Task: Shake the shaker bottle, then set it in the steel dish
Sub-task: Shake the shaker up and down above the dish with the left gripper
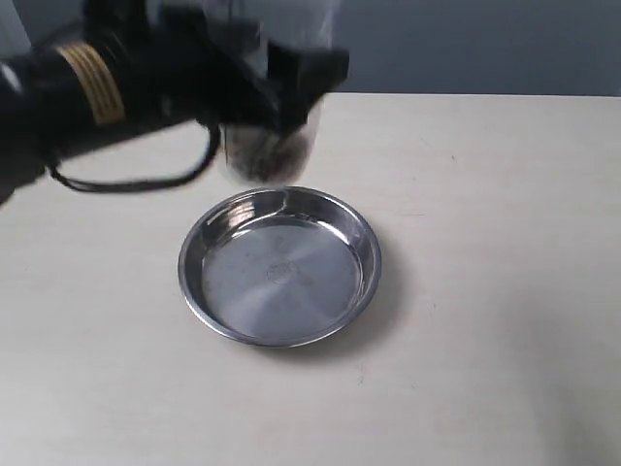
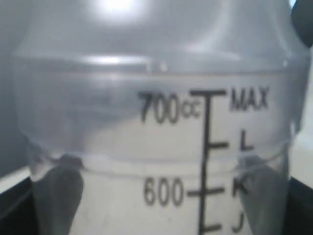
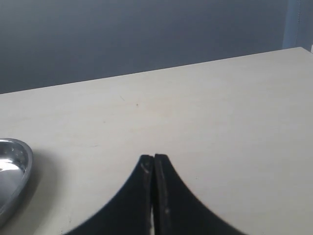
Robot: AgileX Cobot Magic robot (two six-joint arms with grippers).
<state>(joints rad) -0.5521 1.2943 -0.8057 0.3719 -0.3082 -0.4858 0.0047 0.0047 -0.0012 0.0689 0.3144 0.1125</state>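
The clear shaker bottle [image 1: 270, 146] hangs in the air just behind the steel dish [image 1: 279, 267], dark bits showing at its bottom. My left gripper [image 1: 277, 83] is shut on its body, and the image is motion-blurred there. The left wrist view is filled by the shaker bottle [image 2: 156, 122] with its printed 700cc, MAX and 600 marks, a dark finger [image 2: 56, 196] pressing on each side. My right gripper [image 3: 154, 157] is shut and empty, low over bare table, with the steel dish [image 3: 12, 169] off to one side. The right gripper is out of the exterior view.
The light wooden table [image 1: 485, 243] spreads around the dish. A black cable [image 1: 126, 183] hangs from the left arm over the table's back left. A grey wall stands behind the table's far edge.
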